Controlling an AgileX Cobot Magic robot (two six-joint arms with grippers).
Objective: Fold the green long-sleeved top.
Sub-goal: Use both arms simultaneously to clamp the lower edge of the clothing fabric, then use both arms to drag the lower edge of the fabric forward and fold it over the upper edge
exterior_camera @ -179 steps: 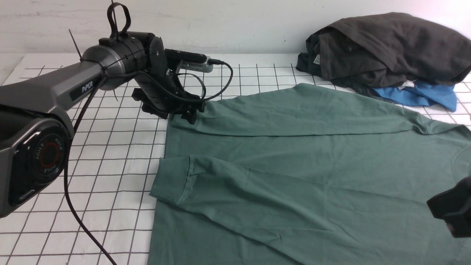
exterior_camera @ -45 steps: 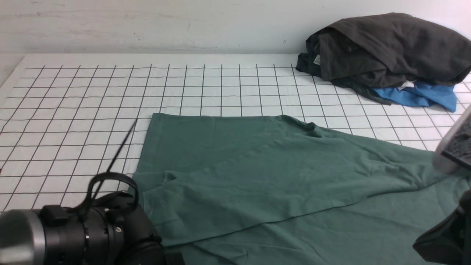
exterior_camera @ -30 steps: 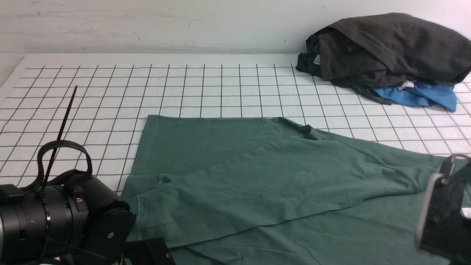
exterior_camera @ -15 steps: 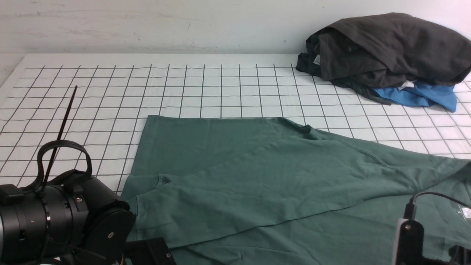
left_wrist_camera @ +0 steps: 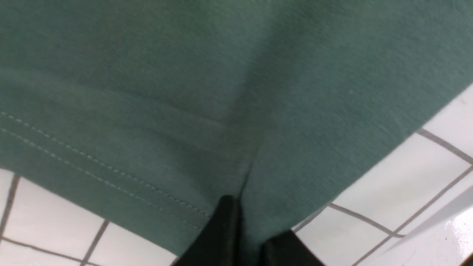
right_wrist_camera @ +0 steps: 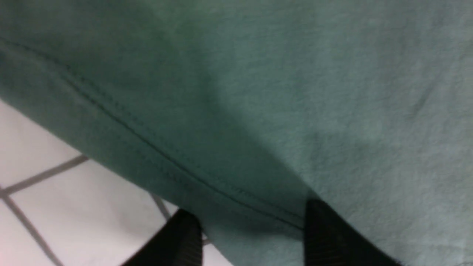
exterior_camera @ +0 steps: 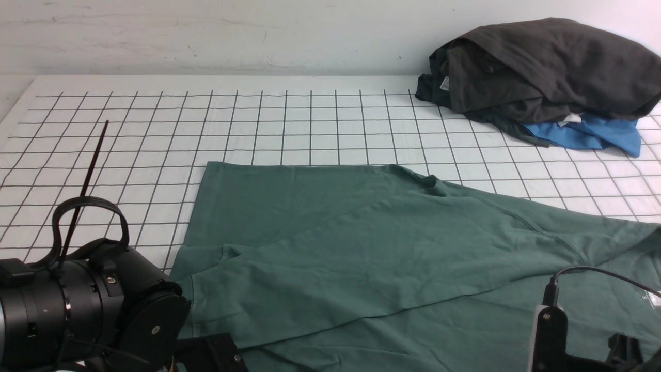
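White wall (exterior_camera: 206, 36), white grid worktop (exterior_camera: 129, 134). The green top (exterior_camera: 361, 248) lies flat across the near middle and right, with a sleeve (exterior_camera: 320, 289) folded diagonally over the body. A dark garment (exterior_camera: 542, 67) and a blue garment (exterior_camera: 594, 134) are piled far right, well apart from it. The left gripper (left_wrist_camera: 247, 236) is clamped on the hem (left_wrist_camera: 111, 173) at the near-left corner. The right gripper (right_wrist_camera: 249, 221) is open, straddling a stitched edge near right, no grip yet. Risk: a shallow close catches only the seam or one layer, so the cloth slips out on the lift and the fold skews. An uneven lift would drag the sleeve off.
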